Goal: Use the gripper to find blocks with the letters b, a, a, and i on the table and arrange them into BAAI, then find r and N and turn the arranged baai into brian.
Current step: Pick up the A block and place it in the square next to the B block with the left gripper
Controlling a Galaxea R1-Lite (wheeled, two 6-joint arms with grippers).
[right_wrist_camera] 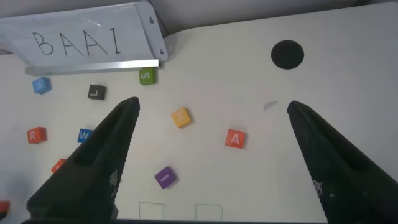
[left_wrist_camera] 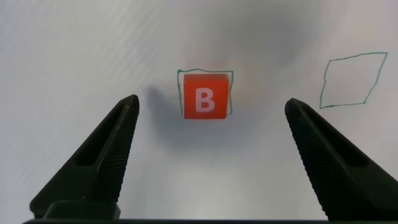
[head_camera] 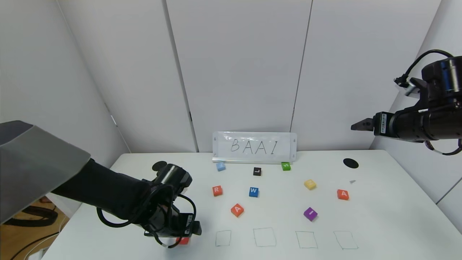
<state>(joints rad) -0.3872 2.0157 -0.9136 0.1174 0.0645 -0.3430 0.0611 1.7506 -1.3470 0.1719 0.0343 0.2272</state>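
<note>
1. White wall panels rise behind the table (head_camera: 379,224), and a whiteboard sign (head_camera: 255,147) reading BAAI stands at its far edge.
2. Low over the near-left part of the table, the left arm reaches forward and bends downward at the wrist, so the left gripper (head_camera: 182,234) points at the surface.
3. Its jaws stand wide apart and hold nothing; the wrist view shows both fingers (left_wrist_camera: 99,162) clear of the block on either side.
4. Directly below and between those spread fingers sits the B block (left_wrist_camera: 205,95), flat on the table inside a pen-drawn square (left_wrist_camera: 206,93), letter facing up.
5. Just beyond that gripper, toward the robot's right, four more drawn squares (head_camera: 264,237) lie in a row.
6. Farther ahead of the left gripper and somewhat to its right lie one A block (head_camera: 237,209), the R block (head_camera: 217,190) and a blue W block (head_camera: 253,191).
7. Raised high at the right side, the right arm stretches roughly level with the right gripper (head_camera: 361,125) aimed inward; its jaws are spread and empty.
8. Well below and ahead of the right gripper lie the second A block (right_wrist_camera: 234,139), the purple I block (right_wrist_camera: 163,177) and a yellow block (right_wrist_camera: 181,117).
9. Near the sign rest a green S block (head_camera: 286,166), a black L block (head_camera: 257,171) and a light-blue block (head_camera: 221,166).
</note>
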